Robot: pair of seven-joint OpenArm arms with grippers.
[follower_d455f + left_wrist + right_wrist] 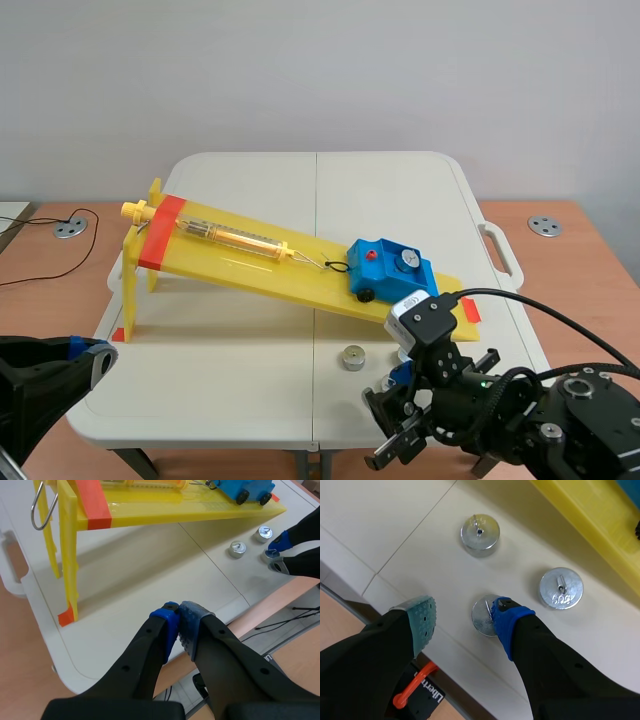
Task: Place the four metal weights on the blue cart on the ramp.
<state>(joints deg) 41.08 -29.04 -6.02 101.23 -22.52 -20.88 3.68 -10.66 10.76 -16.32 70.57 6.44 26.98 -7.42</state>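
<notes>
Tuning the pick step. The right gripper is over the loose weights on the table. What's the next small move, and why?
Probably nudge the right gripper sideways, toward its blue-padded finger, before closing. It is open, but the nearest weight sits off-centre, partly hidden by that finger and well clear of the grey-green pad.

I work in a lab, set up for school physics: a yellow ramp on a white folding table, a spring scale along the ramp, a cart at its low end, weights below that end, a bare wall behind.
</notes>
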